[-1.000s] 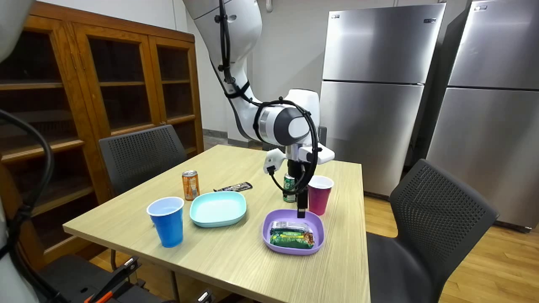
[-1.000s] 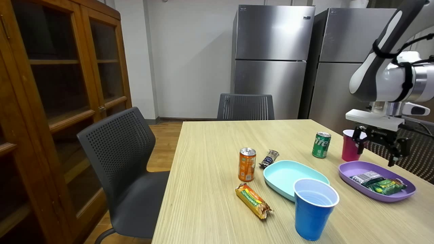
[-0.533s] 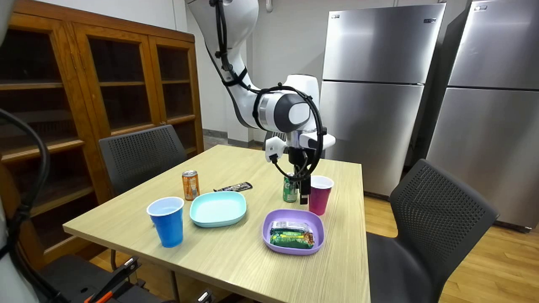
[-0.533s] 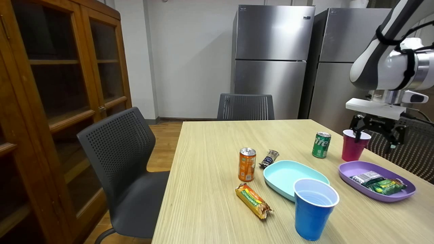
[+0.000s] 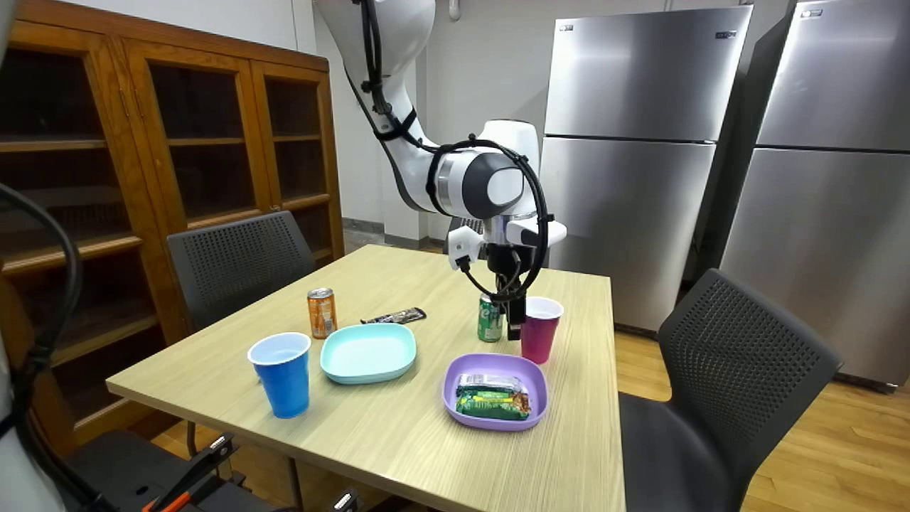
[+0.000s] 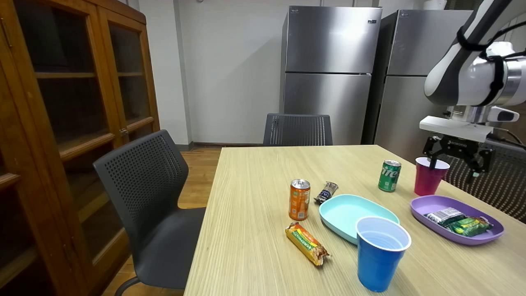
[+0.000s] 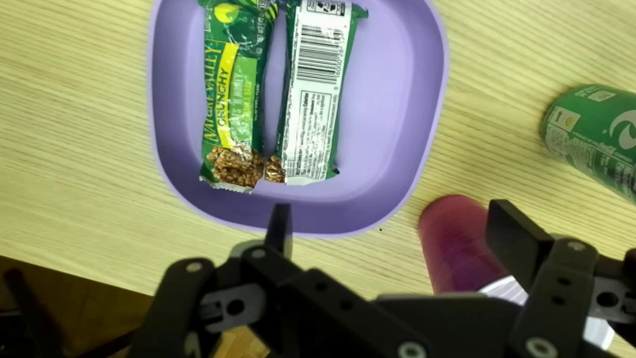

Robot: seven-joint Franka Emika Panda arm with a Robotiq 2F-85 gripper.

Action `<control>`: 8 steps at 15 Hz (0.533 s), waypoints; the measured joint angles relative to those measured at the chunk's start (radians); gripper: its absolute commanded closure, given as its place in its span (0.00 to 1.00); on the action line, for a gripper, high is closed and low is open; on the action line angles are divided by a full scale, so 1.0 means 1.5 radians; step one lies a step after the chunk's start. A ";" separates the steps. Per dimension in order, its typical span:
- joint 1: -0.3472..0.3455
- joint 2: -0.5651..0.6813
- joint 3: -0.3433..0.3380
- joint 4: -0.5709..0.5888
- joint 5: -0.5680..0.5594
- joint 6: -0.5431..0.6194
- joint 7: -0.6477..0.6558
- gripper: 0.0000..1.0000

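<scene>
My gripper (image 7: 391, 214) is open and empty, its two fingers wide apart. It hovers above the table by the purple tray (image 7: 422, 164) and the magenta cup (image 7: 452, 238). In an exterior view the gripper (image 6: 453, 172) hangs above the tray's far side, close to the cup (image 6: 425, 183). Two wrapped bars lie side by side in the tray: a green granola bar (image 7: 238, 94) face up and a bar with a white barcode label (image 7: 315, 99) showing. A green can (image 7: 596, 134) stands beside the cup. In an exterior view the gripper (image 5: 514, 331) partly overlaps cup and can.
A teal tray (image 5: 368, 354), a blue cup (image 5: 284, 380), an orange can (image 5: 322, 314) and a dark wrapped bar (image 5: 394, 316) are on the table. A yellow-orange wrapped bar (image 6: 307, 243) lies near the orange can. Chairs (image 5: 732, 384) stand around the table.
My open gripper has risen from low over the purple tray, mostly in the earlier half second and only slightly since. The objects on the table have not moved.
</scene>
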State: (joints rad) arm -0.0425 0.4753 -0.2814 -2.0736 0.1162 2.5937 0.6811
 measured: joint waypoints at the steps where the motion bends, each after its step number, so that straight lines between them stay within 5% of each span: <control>1: 0.000 0.001 0.000 0.000 0.000 0.003 0.001 0.00; 8: 0.017 0.000 0.019 0.010 0.007 0.024 0.009 0.00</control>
State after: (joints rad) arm -0.0171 0.4755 -0.2528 -2.0579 0.1264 2.6297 0.6942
